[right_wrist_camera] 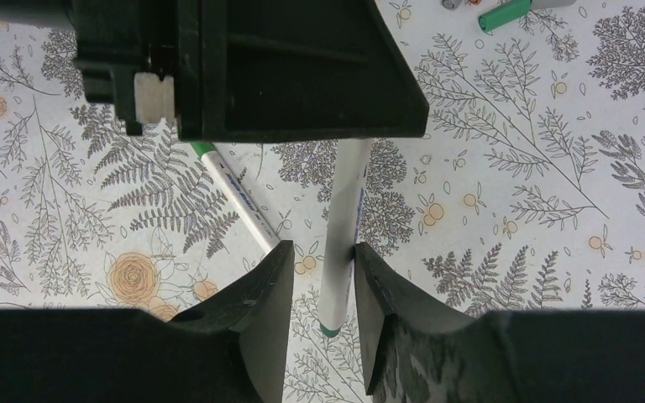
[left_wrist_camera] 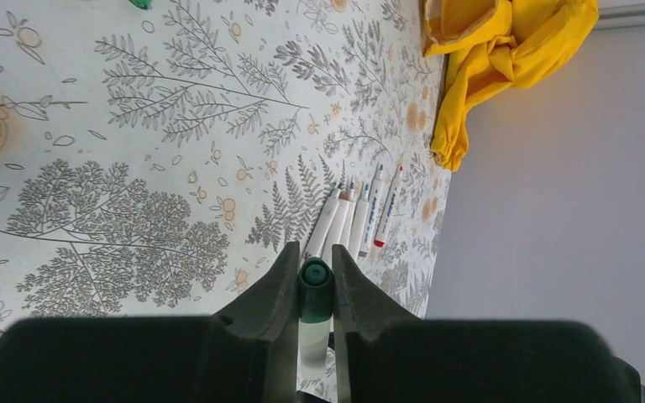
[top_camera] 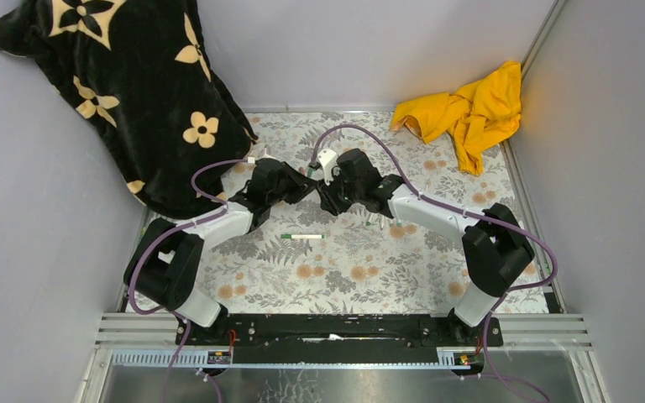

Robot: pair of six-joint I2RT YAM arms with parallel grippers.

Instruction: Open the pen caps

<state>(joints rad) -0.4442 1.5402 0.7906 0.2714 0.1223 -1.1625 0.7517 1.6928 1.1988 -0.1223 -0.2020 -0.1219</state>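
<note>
Cap-pulling step in hand: stubby green plastic pen cap (left_wrist_camera: 314, 284), lower centre of frame, is clamped in left claw (left_wrist_camera: 312, 259); thin white pen barrel (right_wrist_camera: 342, 210) is straddled by right claw (right_wrist_camera: 322, 253), fingers apart. Closure on barrel, then a pull apart, judged necessary

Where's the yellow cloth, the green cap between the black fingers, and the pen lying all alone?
yellow cloth (top_camera: 470, 113), top view, middle of its folds.
green cap (left_wrist_camera: 314, 290), left wrist view, middle of its side.
lone pen (top_camera: 306, 237), top view, middle of its white barrel.

Both arms reach inward, tips nearly meeting, left gripper (left_wrist_camera: 312, 281) pinched narrow, right gripper (right_wrist_camera: 319, 281) with jaws slightly apart.
</note>
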